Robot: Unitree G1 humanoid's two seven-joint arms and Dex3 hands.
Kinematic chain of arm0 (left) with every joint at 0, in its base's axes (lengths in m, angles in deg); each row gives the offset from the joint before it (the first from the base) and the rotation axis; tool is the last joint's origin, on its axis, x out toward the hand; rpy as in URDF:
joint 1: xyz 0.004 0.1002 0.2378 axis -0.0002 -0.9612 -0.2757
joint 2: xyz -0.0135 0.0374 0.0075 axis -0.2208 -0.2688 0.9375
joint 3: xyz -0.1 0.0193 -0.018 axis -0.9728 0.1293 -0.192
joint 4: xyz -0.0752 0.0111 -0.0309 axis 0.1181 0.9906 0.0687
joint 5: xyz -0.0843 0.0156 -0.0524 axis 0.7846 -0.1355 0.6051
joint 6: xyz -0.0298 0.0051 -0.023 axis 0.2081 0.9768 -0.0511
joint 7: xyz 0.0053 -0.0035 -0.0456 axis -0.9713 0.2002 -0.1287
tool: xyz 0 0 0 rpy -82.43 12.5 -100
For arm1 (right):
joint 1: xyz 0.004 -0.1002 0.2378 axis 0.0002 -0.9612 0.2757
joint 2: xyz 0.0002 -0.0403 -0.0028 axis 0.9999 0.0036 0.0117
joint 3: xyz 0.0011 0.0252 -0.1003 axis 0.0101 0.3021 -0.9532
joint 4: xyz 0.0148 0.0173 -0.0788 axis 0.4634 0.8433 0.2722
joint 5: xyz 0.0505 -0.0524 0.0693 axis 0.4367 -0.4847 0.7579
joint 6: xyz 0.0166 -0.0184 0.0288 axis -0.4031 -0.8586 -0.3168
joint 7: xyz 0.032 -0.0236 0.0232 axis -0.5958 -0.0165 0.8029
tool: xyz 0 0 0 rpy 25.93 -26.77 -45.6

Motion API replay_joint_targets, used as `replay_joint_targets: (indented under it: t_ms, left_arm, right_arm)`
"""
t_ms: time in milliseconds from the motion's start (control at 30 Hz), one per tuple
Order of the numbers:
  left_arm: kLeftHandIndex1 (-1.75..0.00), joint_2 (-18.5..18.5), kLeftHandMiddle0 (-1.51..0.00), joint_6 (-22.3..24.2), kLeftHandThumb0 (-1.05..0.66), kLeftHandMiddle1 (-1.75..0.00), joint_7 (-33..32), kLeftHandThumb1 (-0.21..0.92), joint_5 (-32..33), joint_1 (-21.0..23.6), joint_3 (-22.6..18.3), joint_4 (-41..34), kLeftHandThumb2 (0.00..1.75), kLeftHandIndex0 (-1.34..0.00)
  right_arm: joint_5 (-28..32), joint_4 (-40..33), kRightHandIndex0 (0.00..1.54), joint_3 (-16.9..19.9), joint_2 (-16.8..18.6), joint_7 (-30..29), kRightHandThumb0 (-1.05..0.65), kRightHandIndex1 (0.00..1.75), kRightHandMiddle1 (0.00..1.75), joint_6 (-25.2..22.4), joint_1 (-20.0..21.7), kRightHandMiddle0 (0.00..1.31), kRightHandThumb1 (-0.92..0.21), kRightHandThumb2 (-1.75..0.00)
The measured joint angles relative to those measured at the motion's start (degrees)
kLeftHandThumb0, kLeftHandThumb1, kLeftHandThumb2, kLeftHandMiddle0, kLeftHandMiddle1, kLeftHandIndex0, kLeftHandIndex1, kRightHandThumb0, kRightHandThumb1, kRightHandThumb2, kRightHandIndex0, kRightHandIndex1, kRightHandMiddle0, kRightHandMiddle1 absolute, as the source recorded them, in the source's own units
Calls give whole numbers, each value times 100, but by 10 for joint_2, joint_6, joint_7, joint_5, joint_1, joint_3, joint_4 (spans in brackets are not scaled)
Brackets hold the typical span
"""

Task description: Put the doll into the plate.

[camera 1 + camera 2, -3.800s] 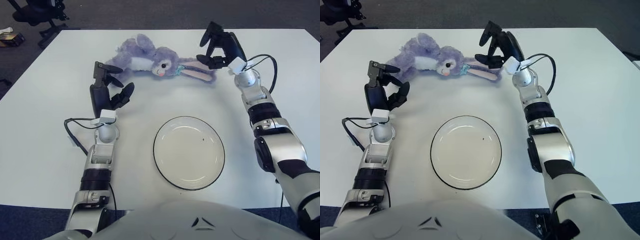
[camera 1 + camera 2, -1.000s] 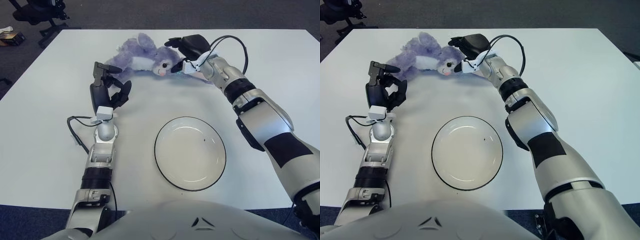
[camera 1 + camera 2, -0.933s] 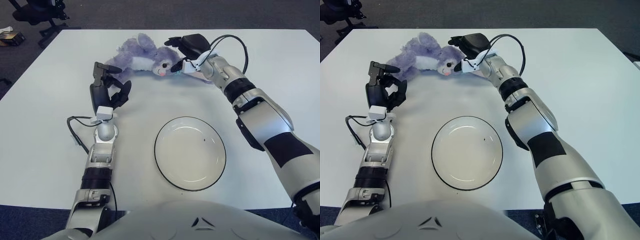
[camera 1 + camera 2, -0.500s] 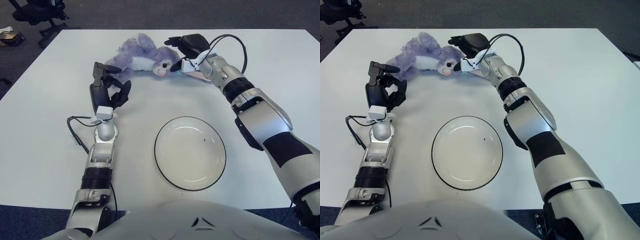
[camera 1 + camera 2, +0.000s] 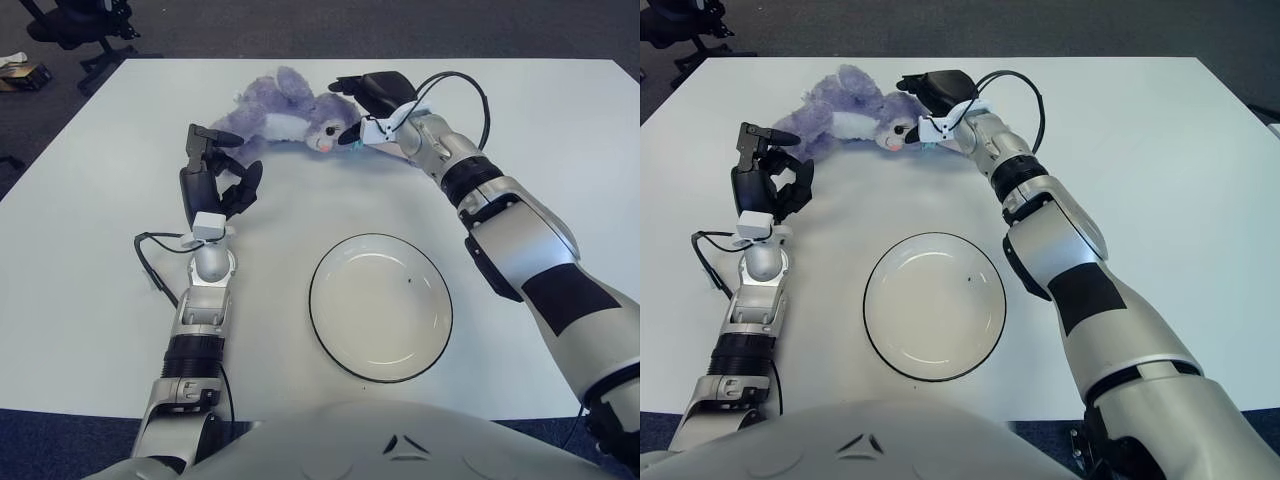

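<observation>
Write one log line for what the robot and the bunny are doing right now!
right hand: over bunny's head, grasp unclear | left hand: idle beside bunny's left end | bunny: lying on table, not lifted | plate: empty

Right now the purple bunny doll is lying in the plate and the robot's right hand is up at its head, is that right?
Not quite. The doll is not in the plate; it lies on the white table at the far side, well beyond the plate, which holds nothing. The left eye view shows this. The right hand is indeed at its head. The left hand shows beside the doll, to its left.
</observation>
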Motion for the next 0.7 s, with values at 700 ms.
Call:
replay_joint_targets:
  t_ms: [700]
  left_arm:
    - [-157,-1,-82,-7,-35,-175,-9,92,-9,2,1,7,35,-38]
  right_arm:
    - [1,27,51,0,42,20,-64,0,2,-51,13,49,-91,0]
